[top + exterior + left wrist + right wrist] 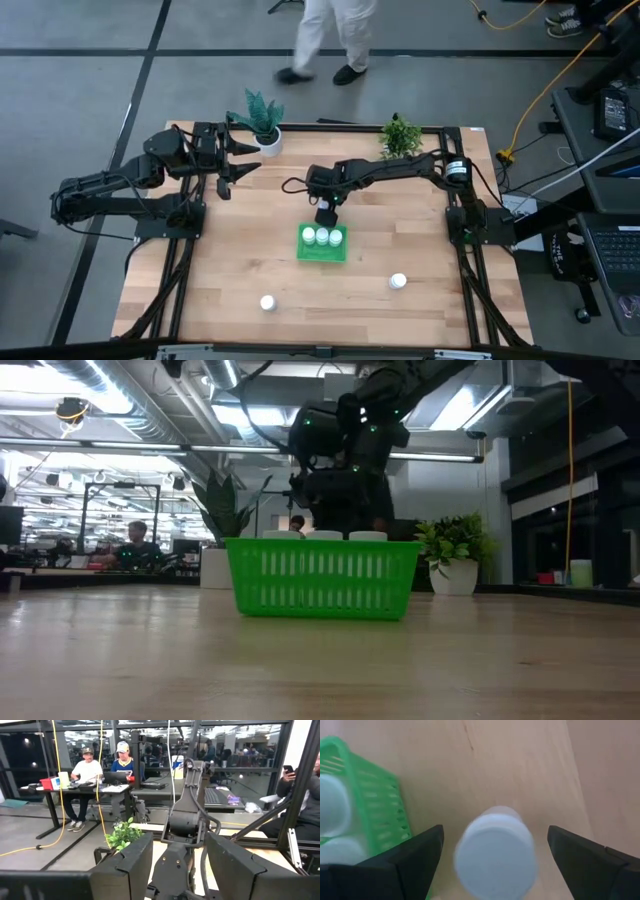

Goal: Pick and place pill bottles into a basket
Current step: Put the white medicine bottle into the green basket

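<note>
The right end effector [490, 852] hovers just behind the small bright green rectangular plastic basket [322, 250] at the middle of the light wooden tabletop [240, 240]. Its fingers stand wide apart around a small white cylindrical pill bottle [496, 854], touching neither side. Three white bottles [322, 236] stand inside the basket. Two more [267, 302] [398, 281] stand on the tabletop nearer the front edge. The left end effector [243, 160], about half open and empty, waits by the white plant pot [268, 140].

wooden table [240, 270], green basket [322, 251], pill bottles [268, 302], potted plants [262, 122]
</note>
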### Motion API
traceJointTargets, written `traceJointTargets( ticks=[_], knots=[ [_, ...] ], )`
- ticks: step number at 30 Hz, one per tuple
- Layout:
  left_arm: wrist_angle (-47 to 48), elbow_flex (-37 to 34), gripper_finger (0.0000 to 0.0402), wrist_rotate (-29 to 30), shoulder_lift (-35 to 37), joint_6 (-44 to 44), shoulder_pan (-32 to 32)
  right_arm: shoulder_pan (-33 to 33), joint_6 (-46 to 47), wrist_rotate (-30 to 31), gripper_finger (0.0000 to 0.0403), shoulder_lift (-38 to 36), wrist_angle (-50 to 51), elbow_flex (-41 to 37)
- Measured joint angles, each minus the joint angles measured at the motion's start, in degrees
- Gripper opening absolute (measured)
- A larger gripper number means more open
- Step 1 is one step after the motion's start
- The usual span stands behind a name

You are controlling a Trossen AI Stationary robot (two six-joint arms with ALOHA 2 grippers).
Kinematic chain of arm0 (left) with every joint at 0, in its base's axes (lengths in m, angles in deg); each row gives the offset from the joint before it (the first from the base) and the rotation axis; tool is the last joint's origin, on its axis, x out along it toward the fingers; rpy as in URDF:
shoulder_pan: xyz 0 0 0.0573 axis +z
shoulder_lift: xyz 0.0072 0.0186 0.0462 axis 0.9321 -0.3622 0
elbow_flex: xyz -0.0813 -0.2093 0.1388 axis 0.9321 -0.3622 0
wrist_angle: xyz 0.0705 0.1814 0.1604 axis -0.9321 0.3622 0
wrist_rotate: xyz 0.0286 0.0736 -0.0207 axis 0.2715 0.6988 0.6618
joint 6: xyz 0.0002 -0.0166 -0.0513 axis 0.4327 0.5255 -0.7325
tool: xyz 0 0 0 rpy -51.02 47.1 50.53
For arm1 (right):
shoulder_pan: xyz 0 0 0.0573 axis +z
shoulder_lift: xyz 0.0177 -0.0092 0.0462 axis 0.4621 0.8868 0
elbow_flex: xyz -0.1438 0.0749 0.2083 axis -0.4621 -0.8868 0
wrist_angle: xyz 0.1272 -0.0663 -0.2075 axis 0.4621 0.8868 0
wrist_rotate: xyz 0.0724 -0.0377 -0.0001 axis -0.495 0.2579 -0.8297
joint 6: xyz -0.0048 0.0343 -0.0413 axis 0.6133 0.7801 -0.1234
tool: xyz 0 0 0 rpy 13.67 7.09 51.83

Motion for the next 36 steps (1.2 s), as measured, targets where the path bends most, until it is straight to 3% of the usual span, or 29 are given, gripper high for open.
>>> traceJointTargets(
  ticks=[7,20,36],
  knots=[
    [0.02,0.0,0.018,-0.18,-0.01,0.01,0.0,-0.36,0.03,0.11,0.0321,0.0,0.61,0.0],
    [0.02,0.0,0.018,-0.19,-0.02,0.03,0.0,-0.36,-0.25,0.06,0.0176,0.0,1.49,2.94],
    [0.04,0.0,0.018,-0.2,-0.01,0.16,0.0,0.2,-3.49,0.45,0.0175,0.0,12.32,12.68]
  ],
)
